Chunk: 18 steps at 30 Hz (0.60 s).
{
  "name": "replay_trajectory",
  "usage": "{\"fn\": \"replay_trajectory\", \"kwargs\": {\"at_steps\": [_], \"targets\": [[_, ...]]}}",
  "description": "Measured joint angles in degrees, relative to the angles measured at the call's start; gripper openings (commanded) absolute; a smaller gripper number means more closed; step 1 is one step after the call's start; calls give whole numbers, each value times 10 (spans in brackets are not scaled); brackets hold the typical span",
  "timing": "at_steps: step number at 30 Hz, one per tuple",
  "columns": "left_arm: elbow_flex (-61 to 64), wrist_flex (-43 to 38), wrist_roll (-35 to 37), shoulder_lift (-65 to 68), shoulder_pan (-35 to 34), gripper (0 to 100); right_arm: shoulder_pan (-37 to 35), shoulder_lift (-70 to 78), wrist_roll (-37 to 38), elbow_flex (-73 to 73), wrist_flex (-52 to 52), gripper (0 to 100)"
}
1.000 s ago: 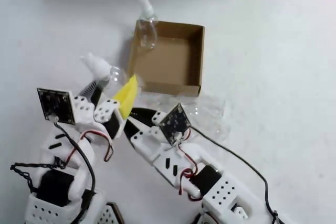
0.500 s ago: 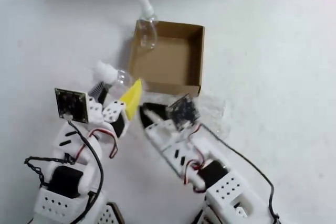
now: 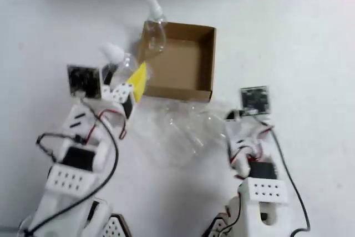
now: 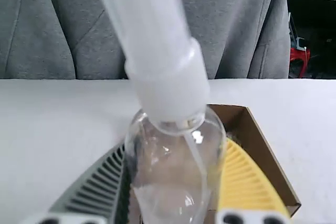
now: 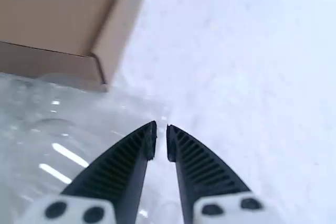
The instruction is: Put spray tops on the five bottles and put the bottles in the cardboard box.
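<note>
My left gripper point(image 4: 176, 153) is shut on a clear bottle point(image 4: 173, 171) that carries a white spray top point(image 4: 157, 51), held between its grey and yellow fingers. From above, that bottle point(image 3: 121, 64) hangs just outside the left wall of the cardboard box point(image 3: 206, 62). A second bottle with a spray top point(image 3: 155, 29) leans in the box's far left corner. Several clear bottles without tops point(image 3: 186, 126) lie on the table in front of the box. My right gripper point(image 5: 160, 141) is shut with nothing in it, low over the table beside those clear bottles point(image 5: 47, 129) and the box corner point(image 5: 107, 51).
The right arm point(image 3: 252, 137) stands to the right of the bottle pile. White table point(image 3: 288, 43) stretches open to the right of the box and behind it. Grey chair backs point(image 4: 236, 24) line the far edge.
The left arm has carried its bottle farther from me, up to the box's left wall. The right arm has pulled back to the right, away from the left gripper and the bottle.
</note>
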Motion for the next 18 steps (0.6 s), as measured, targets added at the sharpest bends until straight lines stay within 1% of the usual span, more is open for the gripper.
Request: {"fn": "replay_trajectory", "kwargs": {"at_steps": [2, 4, 12, 14, 18], "targets": [[-15, -40, 0, 60, 1, 22, 44, 0, 21, 8, 1, 18], [-25, -82, 0, 114, 1, 22, 65, 0, 37, 25, 1, 18], [-70, -298, 0, 296, 9, 22, 73, 0, 49, 61, -35, 18], [-95, -327, 0, 340, 16, 22, 74, 0, 49, 61, -39, 18], [-153, -342, 0, 433, 24, 22, 75, 0, 49, 61, -40, 18]]}}
